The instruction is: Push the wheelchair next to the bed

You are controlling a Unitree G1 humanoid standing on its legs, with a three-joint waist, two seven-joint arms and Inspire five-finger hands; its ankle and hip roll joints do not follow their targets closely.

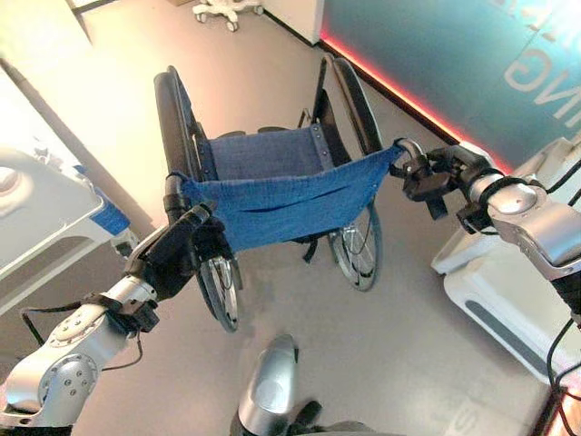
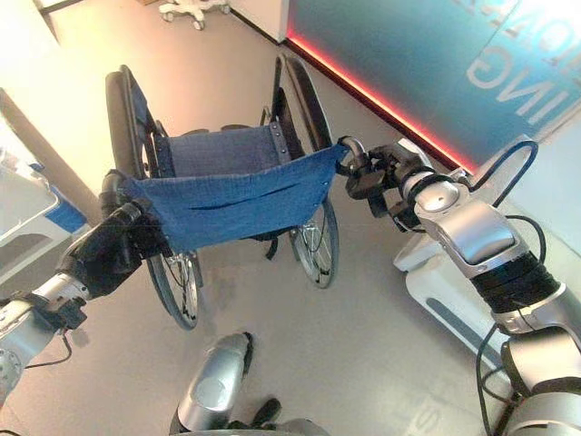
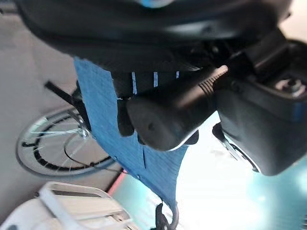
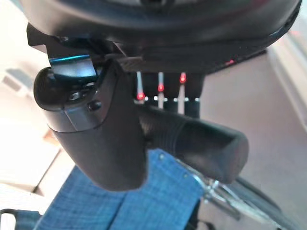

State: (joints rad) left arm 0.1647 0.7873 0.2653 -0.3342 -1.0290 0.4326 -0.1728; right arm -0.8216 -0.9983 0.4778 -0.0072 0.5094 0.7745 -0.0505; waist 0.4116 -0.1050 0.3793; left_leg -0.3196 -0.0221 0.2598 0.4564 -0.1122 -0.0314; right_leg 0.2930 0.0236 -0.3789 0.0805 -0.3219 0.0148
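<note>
We see each robot hand, left [image 1: 186, 243] and right [image 1: 425, 174], clenched round a push handle of the wheelchair [image 1: 272, 186], blue backrest stretched between them.

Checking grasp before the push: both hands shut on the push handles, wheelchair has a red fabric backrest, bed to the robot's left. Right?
One thing is off: the backrest of the wheelchair is blue fabric, not red, as the left eye view shows. The rest holds: the left hand and right hand are each shut on a push handle, and the bed stands to the robot's left.
</note>
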